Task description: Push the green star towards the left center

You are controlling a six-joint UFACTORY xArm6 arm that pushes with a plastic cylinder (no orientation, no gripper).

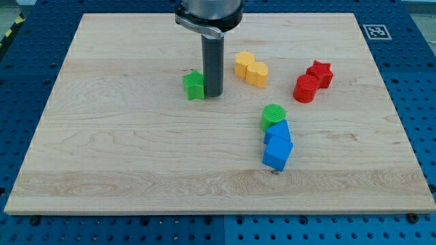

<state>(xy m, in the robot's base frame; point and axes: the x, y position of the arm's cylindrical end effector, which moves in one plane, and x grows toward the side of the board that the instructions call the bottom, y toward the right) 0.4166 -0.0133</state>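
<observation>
The green star point(194, 85) lies on the wooden board point(122, 150), a little left of the board's middle and towards the view's top. My tip point(213, 93) stands right against the star's right side, touching or nearly touching it. The dark rod rises straight up from there to the arm's head at the view's top edge.
Two yellow blocks point(251, 69) sit together right of the rod. A red cylinder point(306, 88) and a red star point(320, 73) lie further right. A green cylinder point(273, 116) rests against two blue blocks point(278, 145) below the centre.
</observation>
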